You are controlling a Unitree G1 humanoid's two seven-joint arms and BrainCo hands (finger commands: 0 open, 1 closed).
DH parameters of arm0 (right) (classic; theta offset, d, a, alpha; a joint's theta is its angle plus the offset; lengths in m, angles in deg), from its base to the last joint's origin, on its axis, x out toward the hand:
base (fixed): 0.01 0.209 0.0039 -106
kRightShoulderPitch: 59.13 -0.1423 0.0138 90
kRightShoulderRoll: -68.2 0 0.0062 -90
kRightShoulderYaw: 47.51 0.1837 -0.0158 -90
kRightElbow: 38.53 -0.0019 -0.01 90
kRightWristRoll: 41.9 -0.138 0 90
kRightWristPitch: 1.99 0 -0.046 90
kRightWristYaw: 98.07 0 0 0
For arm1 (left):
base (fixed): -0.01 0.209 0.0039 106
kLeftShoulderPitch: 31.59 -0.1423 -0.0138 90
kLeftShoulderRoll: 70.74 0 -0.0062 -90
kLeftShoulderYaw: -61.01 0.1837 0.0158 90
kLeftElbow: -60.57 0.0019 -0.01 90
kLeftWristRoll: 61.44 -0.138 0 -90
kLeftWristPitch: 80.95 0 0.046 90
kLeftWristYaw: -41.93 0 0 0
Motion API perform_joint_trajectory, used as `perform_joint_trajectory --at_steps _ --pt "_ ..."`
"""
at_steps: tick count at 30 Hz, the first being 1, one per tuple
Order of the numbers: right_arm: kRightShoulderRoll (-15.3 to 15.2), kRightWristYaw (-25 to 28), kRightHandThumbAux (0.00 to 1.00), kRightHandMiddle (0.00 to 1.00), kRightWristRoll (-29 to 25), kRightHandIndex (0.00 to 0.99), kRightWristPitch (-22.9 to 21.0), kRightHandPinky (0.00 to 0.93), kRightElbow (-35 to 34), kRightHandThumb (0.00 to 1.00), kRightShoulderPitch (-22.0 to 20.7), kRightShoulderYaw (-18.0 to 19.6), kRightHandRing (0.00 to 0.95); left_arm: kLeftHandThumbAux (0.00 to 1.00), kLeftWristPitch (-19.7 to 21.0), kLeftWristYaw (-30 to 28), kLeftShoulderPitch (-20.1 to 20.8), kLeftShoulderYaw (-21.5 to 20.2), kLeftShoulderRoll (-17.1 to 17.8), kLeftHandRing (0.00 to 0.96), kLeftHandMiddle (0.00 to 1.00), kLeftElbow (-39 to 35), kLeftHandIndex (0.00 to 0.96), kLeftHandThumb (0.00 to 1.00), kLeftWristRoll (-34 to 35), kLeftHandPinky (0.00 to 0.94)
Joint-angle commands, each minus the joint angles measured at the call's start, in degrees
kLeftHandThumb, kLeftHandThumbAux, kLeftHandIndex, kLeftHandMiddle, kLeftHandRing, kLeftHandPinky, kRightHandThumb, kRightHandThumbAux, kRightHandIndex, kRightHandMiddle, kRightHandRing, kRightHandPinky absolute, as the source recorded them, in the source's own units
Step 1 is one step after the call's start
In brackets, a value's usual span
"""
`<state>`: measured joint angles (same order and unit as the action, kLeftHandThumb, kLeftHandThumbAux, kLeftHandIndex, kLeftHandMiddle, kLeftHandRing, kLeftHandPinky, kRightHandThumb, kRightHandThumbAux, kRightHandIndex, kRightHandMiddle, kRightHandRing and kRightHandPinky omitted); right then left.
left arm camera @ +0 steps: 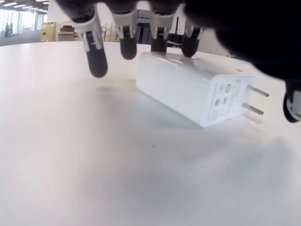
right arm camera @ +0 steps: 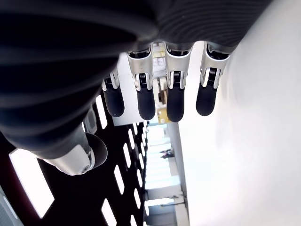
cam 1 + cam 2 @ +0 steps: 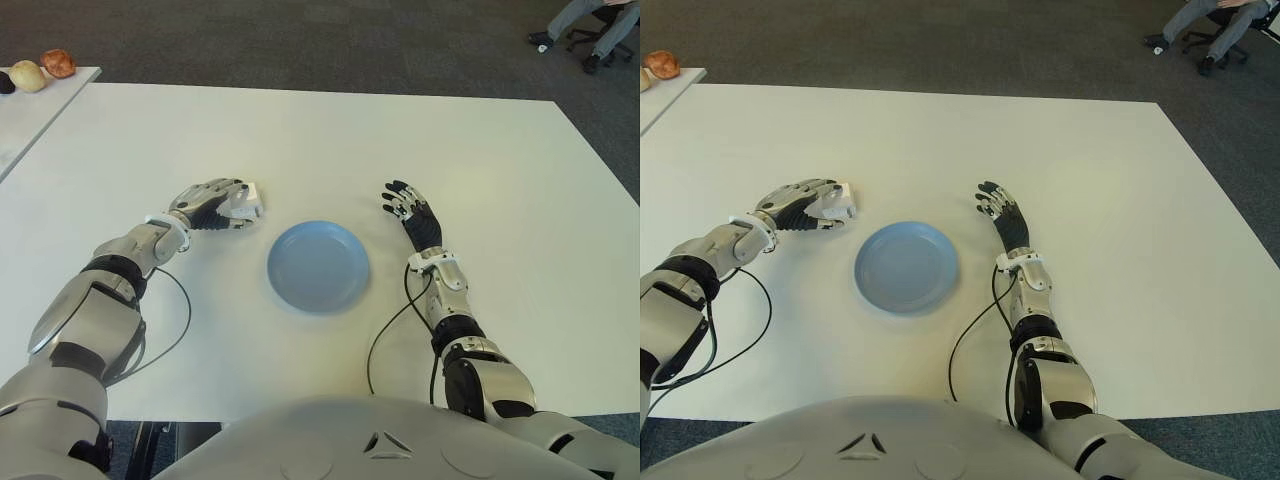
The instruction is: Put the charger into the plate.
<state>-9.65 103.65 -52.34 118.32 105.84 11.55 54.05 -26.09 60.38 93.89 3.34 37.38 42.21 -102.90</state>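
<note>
The white charger [image 1: 193, 92] lies flat on the white table [image 3: 500, 180], its two prongs pointing out sideways. My left hand [image 3: 215, 203] reaches around it from the left side, left of the blue plate [image 3: 318, 266]. In the left wrist view three fingertips [image 1: 127, 47] hang at the charger's far top edge and the thumb stands off beyond the prongs, so the hand is not closed on it. The plate holds nothing. My right hand [image 3: 405, 205] shows just right of the plate, fingers stretched out and holding nothing.
A second white table at the far left carries round bread-like items [image 3: 58, 63]. A person's legs and an office chair [image 3: 590, 25] are at the far right on the dark carpet. Black cables [image 3: 385, 340] trail from both wrists toward the front edge.
</note>
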Motion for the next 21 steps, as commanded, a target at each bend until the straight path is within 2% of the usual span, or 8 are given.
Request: perform_joint_trajectory --at_steps 1,8,14,21 --pt "0.1 0.0 0.612 0.203 -0.4 0.18 -3.3 0.227 2.5 0.241 4.4 0.3 0.191 0.291 1.6 -1.7 -1.4 0.2 -1.5 0.02 0.0 1.3 0.0 0.346 -0.2 0.188" --pt "0.1 -0.1 0.605 0.204 -0.5 0.192 -3.6 0.228 1.6 0.245 5.0 0.3 0.191 0.306 2.4 -2.2 -1.4 0.5 -2.0 0.029 0.0 1.8 0.0 0.342 0.0 0.219" --pt "0.1 -0.2 0.608 0.204 -0.6 0.195 -3.9 0.23 0.9 0.248 5.4 0.3 0.192 0.306 3.1 -2.7 -1.4 0.5 -2.3 0.023 0.0 2.0 0.0 0.331 0.4 0.184" --pt "0.2 -0.7 0.614 0.198 -0.3 0.19 -4.3 0.222 0.2 0.236 5.6 0.1 0.186 0.312 3.8 -3.4 -1.5 0.4 -2.6 0.024 0.0 2.5 0.0 0.325 0.9 0.192"
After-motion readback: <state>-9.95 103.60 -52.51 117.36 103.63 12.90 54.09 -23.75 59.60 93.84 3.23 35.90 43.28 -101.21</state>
